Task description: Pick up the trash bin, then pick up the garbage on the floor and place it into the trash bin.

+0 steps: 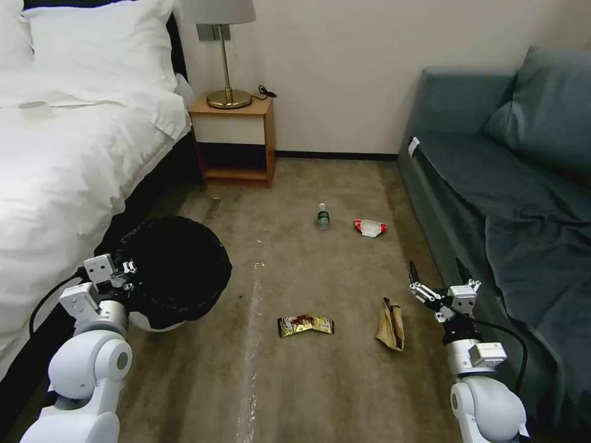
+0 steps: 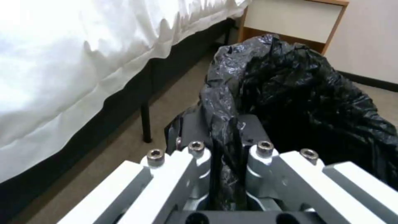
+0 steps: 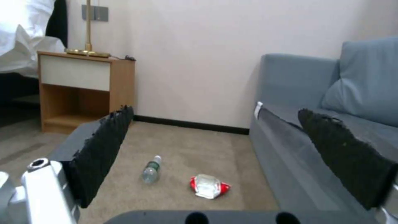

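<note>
The black liner is covering most of the trash bin, leaving a white sliver showing; the left gripper is clamping its rim beside the bed. The right gripper is hanging spread open near the sofa, to the right of the paper bag. Bottle, red-and-white wrapper and gold wrapper are lying on carpet.

White arms, black cables, serrated pads
</note>
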Controlling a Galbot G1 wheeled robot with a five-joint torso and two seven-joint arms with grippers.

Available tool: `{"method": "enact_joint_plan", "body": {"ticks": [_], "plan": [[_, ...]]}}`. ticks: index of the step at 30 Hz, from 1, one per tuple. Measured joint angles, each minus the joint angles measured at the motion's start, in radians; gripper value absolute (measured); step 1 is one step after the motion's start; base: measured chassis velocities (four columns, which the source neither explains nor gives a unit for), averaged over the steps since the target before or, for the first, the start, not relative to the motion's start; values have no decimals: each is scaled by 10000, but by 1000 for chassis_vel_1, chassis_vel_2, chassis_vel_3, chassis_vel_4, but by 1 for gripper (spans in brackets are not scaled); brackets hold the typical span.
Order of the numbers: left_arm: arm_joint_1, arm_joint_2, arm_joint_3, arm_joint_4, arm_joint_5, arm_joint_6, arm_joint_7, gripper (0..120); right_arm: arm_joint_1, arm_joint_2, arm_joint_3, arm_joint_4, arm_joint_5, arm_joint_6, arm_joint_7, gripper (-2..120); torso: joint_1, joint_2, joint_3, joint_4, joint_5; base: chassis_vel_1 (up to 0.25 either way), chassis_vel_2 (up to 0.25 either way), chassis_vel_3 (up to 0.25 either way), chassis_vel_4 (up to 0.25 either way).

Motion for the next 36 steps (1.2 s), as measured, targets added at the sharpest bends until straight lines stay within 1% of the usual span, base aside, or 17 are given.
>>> {"method": "enact_joint_plan", "body": {"ticks": [7,11,14,15,16,18,19,21,22,24,25,26,27,29,30,32,36], "plan": [[-32,-59,63,93,67,-19,10,6,266,-89,-270,-367,-271,122,138,100,-1,0,-1,0,1,-15,20,22,-16],[-76,-169,228,96,163,-18,12,6,558,-220,-617,-846,-454,-78,535,100,-1,0,-1,0,0,0,0,0,0],[-141,-229,314,125,243,-8,12,6,843,-276,-847,-1340,-308,-425,862,100,-1,0,-1,0,1,0,0,0,0],[-157,-252,360,154,284,-7,16,6,1009,-323,-991,-1618,-111,-675,1035,100,0,0,0,-1,2,0,0,0,0],[-157,-252,360,154,284,-7,16,6,1009,-323,-991,-1618,-111,-675,1035,100,0,0,0,-1,2,0,0,0,0],[-179,-318,460,182,358,-4,34,6,1406,-448,-1225,-2220,269,-1150,1303,100,0,0,-1,0,1,0,0,0,0],[-179,-318,460,182,358,-4,34,6,1406,-448,-1225,-2220,269,-1150,1303,100,0,0,-1,0,1,0,0,0,0],[-245,-360,550,196,421,1,54,6,1891,-631,-1430,-2928,495,-1750,1470,100,-1,0,0,1,1,0,0,0,0],[-245,-360,550,196,421,1,54,6,1891,-631,-1430,-2928,495,-1750,1470,100,-1,0,0,1,1,0,0,0,0],[-361,-389,616,250,462,22,62,6,2459,-794,-1712,-3716,756,-2376,1792,100,0,0,0,0,1,0,0,0,0],[-361,-389,616,250,462,22,62,6,2459,-794,-1712,-3716,756,-2376,1792,100,0,0,0,0,1,0,0,0,0],[-401,-405,619,279,476,30,64,6,2712,-854,-1840,-4095,940,-2689,1883,100,0,0,0,0,1,0,0,0,0],[-401,-405,619,279,476,30,64,6,2712,-854,-1840,-4095,940,-2689,1883,100,0,0,0,0,1,0,0,0,0],[-436,-410,617,331,491,34,68,6,3126,-902,-2052,-4776,1396,-3302,1987,100,0,0,0,1,2,0,0,0,0],[-436,-410,617,331,491,34,68,6,3126,-902,-2052,-4776,1396,-3302,1987,100,0,0,0,1,2,0,0,0,0],[-442,-408,611,342,500,37,69,6,3311,-902,-2115,-5141,1563,-3707,2016,100,0,1,0,1,1,0,0,0,0],[-437,-409,592,342,527,40,67,6,3392,-903,-2123,-5466,1583,-4097,2016,100,0,0,0,0,1,0,0,0,0]]}}
